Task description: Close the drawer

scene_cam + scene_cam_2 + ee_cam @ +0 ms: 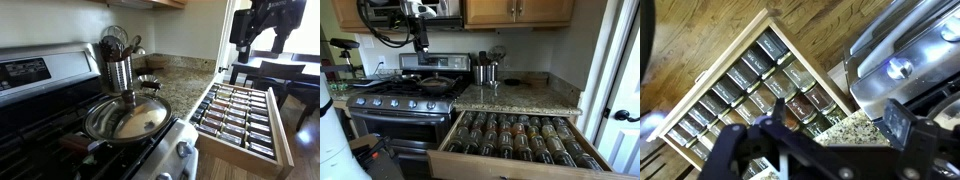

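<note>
The drawer (240,120) is pulled wide open below the granite counter. It is a shallow light-wood drawer lined with rows of small spice jars, and it shows in both exterior views (520,140) and from above in the wrist view (735,95). My gripper (825,135) is open and empty. It hangs high above the counter edge and the drawer's inner end, touching nothing. In the exterior views it sits up near the top of the frame (262,40) (420,38).
A gas stove (405,100) with a steel pan (128,118) stands beside the drawer. A utensil holder (120,70) sits on the granite counter (515,97). Wooden cabinets (515,12) hang above. A dark table and chairs (285,70) stand beyond the drawer on the wood floor.
</note>
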You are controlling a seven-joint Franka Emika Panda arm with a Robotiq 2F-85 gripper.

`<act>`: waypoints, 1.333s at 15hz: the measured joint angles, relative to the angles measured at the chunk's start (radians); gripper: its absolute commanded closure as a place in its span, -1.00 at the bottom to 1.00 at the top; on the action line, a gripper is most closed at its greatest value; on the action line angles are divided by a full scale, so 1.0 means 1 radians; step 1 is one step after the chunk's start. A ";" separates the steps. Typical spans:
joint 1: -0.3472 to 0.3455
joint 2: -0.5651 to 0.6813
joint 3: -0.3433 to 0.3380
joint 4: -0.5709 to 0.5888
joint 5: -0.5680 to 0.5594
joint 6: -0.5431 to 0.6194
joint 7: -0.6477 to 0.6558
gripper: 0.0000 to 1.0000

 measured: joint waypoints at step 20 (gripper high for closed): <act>-0.074 0.164 -0.310 -0.031 -0.026 0.228 -0.063 -1.00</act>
